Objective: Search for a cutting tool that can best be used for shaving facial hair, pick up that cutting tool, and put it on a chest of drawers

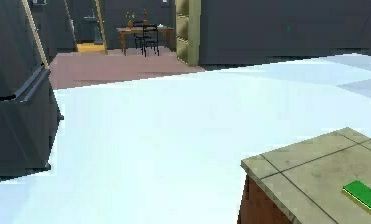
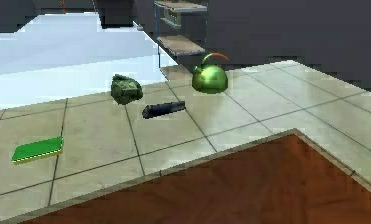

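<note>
- The pincer's state cannot be told from these views.
- On the tiled counter (image 2: 263, 112) lies a dark slim bar (image 2: 164, 108). I judge it the likeliest razor, though it is too small to be sure.
- It sits between a lumpy dark-green thing (image 2: 126, 88) and a round, glossy green pot (image 2: 210, 77) with a red-brown handle, apart from both.
- Risk: the bar is low and smooth, so an off-centre reach could skid it across the slick tiles or knock the pot over.
- A flat bright-green slab (image 2: 38, 150) lies nearer the counter's red-brown wooden edge.

Pale floor (image 1: 173, 130) — tiled counter (image 2: 243, 110), dark walls (image 1: 273, 30)
</note>
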### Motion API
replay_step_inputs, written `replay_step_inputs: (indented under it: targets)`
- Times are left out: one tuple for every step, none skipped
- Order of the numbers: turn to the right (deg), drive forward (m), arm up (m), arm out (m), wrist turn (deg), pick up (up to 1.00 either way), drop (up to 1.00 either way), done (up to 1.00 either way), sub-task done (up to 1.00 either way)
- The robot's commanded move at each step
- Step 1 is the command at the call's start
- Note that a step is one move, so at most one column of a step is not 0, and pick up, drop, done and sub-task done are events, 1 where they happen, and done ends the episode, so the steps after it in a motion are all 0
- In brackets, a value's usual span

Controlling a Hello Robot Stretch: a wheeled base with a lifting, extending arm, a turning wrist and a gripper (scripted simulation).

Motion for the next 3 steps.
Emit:
replay_step_inputs:
  targets:
    - [0.0,0.00,0.50,0.00,0.0,0.00,0.00,0.00,0.00]
    - [0.0,0.00,0.38,0.00,0.0,0.00,0.00,0.00,0.00]
    - [0.0,0.00,0.00,0.44,0.0,0.00,0.00,0.00,0.00]
